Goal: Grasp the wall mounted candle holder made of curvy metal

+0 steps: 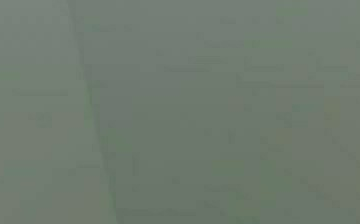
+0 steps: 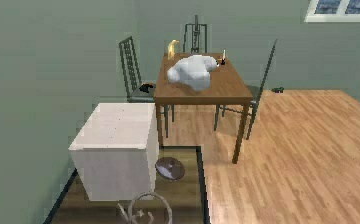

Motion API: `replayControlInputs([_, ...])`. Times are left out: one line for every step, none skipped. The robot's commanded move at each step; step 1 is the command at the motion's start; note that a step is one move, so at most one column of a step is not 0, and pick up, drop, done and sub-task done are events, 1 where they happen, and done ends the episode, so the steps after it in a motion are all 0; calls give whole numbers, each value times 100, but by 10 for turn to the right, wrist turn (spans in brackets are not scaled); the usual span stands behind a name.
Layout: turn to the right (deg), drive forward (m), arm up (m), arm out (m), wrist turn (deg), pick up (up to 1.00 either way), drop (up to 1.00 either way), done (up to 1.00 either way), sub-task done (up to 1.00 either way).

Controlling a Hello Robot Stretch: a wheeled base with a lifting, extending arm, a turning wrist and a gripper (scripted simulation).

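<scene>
Two walls (image 2: 38,60): grey-green, meeting in a corner behind the table. Fwd view looks onto the same plain paint w/ one slanting seam (image 1: 94,120), so work from the arm side view.
Floor (image 2: 308,150): light wood planks, bare on the arm side view's right.
Table (image 2: 233,90): wooden, right behind the foreground box; carries a white heap (image 2: 191,72). Not part of the job.
Chairs (image 2: 133,65): dark metal, around the table. Ignore.
Box (image 2: 116,150): pale cube in the foreground, left of centre. Nearest obstacle.
Frame (image 2: 201,180): dark border running past the box; a grey disc (image 2: 170,168) lies inside it.
Candle holder (image 2: 146,208): prob. the curly grey wire shape at the bottom edge, just below the box, partly cut off. Whether it touches the box cannot be told.
Claw: state cannot be told from these pics; assume nothing.
Step in hand: alignment before the reach, by judgement. Shift the base until you have the whole wire shape clear of the edge, then reach. Approach from the side away from the box. Aim for a stout part of the wire, not a loop end; curvy metal will likely twist if taken off-centre. Use slow, small corrections.
</scene>
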Motion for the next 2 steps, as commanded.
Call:
replayControlInputs([0,0,50,0,0,0,0,0,0])
replayControlInputs([0,0,28,0,0,0,0,0,0])
